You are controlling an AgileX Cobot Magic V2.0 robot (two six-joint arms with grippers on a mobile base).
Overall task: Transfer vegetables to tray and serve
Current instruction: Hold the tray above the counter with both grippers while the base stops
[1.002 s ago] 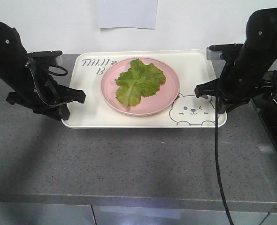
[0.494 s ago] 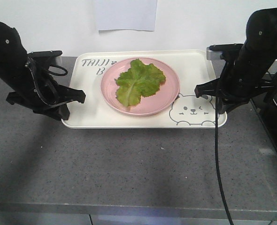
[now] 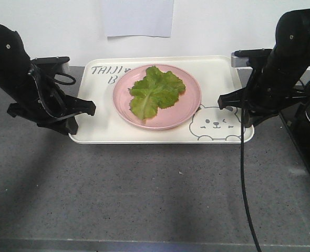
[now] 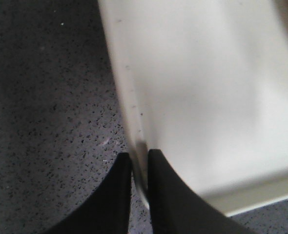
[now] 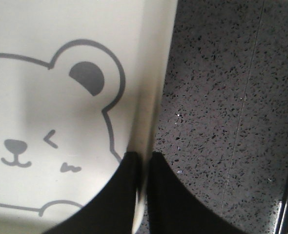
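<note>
In the front view, the tray (image 3: 160, 100) was held above the grey worktop (image 3: 144, 194) with a pink plate (image 3: 156, 96) on it, and the lettuce (image 3: 156, 91) rested on that plate, near the tray's middle. The left hand (image 3: 80, 114) sat at the tray's left edge and the right hand (image 3: 229, 103) at its right edge, placed on opposite sides, most likely so the tray could be kept level and served without tipping the plate. From this angle the grip itself could not be judged; the fingers merged into dark shapes against the rim. The left wrist view settled that side: the left hand (image 4: 140, 168) had its two fingers closed tightly on the tray's thin raised rim (image 4: 129, 112), one finger outside over the worktop and one inside the tray. The plate's edge appeared there, but no lettuce. The right wrist view showed the same hold: the right hand (image 5: 143, 168) pinched the rim (image 5: 154, 87) just beside the printed bear face (image 5: 46, 122), again with one finger on each side. With the lettuce already on the tray, the transfer looked done and serving remained.
</note>
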